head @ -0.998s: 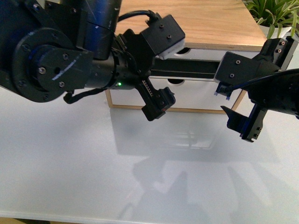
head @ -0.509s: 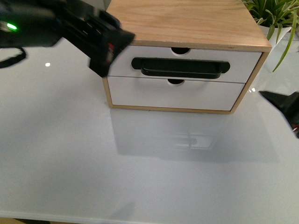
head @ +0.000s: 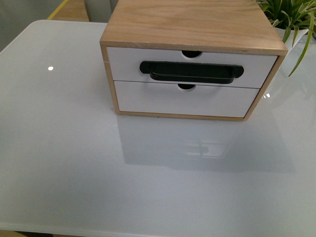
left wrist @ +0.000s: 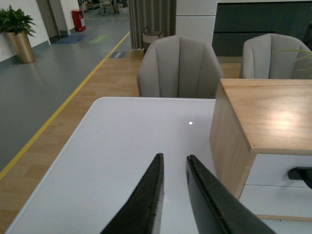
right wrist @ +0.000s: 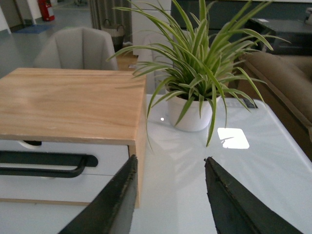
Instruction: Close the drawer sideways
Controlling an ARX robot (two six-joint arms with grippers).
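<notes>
The light-wood cabinet (head: 197, 22) stands at the back of the white table. Its upper drawer (head: 123, 61), with a white front, long black bar handle (head: 191, 71) and half-round notch, sits flush in the cabinet. Neither gripper shows in the front view. My left gripper (left wrist: 173, 158) is slightly open and empty, above the table beside the cabinet's left side (left wrist: 229, 146). My right gripper (right wrist: 170, 161) is open and empty, above the table off the cabinet's right corner (right wrist: 139, 161); the drawer's handle also shows in the right wrist view (right wrist: 44, 164).
A plain white drawer front (head: 187, 101) without handle sits below the upper drawer. A potted spider plant (right wrist: 195, 63) stands on the table right of the cabinet, its leaves in the front view (head: 291, 19). Grey chairs (left wrist: 178, 68) stand behind the table's far edge.
Both arms have drawn back out of the front view; a second ago they were in front of the cabinet. The upper drawer looks flush throughout.
</notes>
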